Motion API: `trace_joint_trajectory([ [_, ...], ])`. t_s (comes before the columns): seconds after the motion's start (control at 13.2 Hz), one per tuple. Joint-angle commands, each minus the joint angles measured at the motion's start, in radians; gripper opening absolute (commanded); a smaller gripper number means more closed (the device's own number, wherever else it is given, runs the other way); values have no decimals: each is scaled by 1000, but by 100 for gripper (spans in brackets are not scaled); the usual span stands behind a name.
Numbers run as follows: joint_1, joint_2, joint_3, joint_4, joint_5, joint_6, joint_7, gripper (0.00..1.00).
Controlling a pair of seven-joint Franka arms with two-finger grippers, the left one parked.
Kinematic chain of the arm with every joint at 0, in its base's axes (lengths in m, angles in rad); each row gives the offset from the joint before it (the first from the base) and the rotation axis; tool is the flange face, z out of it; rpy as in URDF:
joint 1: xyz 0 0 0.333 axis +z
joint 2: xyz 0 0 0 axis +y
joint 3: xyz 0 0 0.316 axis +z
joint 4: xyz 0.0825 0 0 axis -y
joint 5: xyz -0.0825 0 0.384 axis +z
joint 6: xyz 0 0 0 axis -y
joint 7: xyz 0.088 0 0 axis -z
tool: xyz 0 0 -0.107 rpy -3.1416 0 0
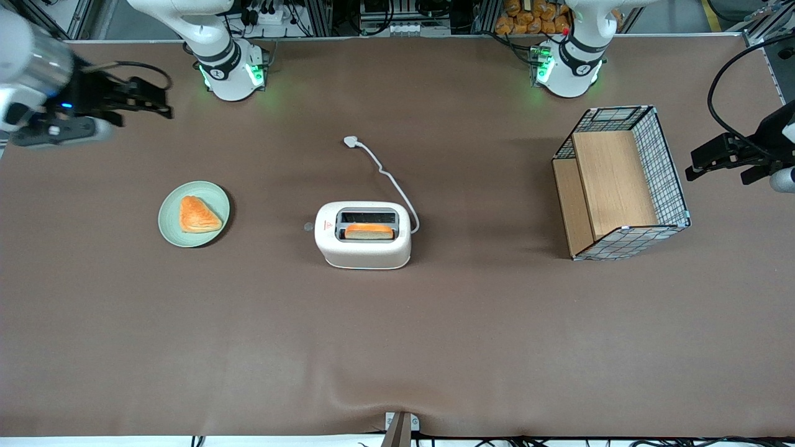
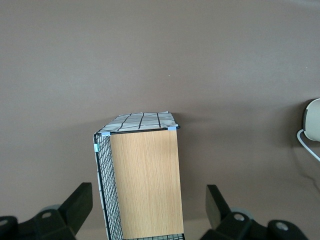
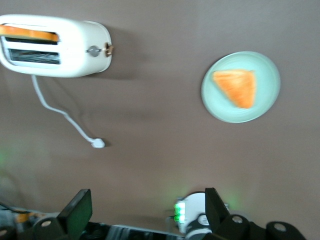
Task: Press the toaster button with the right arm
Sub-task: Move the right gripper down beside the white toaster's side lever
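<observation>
The step in hand looks like the very start — the approach; the right arm (image 1: pixel 25 68) hangs high at the working arm's end of the counter (image 1: pixel 397 335), well apart from the toaster (image 1: pixel 363 236), and nothing has been touched yet. Its gripper (image 1: pixel 152 99) shows released fingers (image 3: pixel 75 212), spread wide with nothing between them, pointing nearly straight down at the counter and much farther from the front camera than the toaster.

The toaster stands near the middle of the counter, a slice of bread (image 1: pixel 369 231) sitting in the slot nearer the front camera; the toaster button (image 1: pixel 308 227) pokes out of the end wall that faces the working arm's end, and the wrist view shows it (image 3: pixel 93 50) as a small round grey knob on that rounded end.

The next move, as I judge it, calls for carrying the gripper down and in toward that end wall, lining one fingertip — or the closed pair — with the knob, then pushing; closing the fingers first would give a stiffer, narrower tip for so small a target.

Room is generous: bare counter lies all round the button's end of the toaster; the green plate (image 1: pixel 194 213) with its pastry (image 1: pixel 199 215) lies toward the working arm's end from the toaster, near the straight line of approach, so the path should pass above it. The white cord (image 1: pixel 391 180) and its plug (image 1: pixel 352 141) trail from the toaster's other end, away from the front camera, clear of the route; the wire-mesh basket (image 1: pixel 621 183) sits well apart toward the parked arm's end.
</observation>
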Motion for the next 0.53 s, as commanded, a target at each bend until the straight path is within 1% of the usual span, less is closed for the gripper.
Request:
trace_joint_trajectory([
  [0.0,-7,-30,6,-118,108,92,64,100],
  [0.3,-4,-21,54,-253,200,291,78,100],
  [0.45,5,-6,56,-306,256,399,78,100],
])
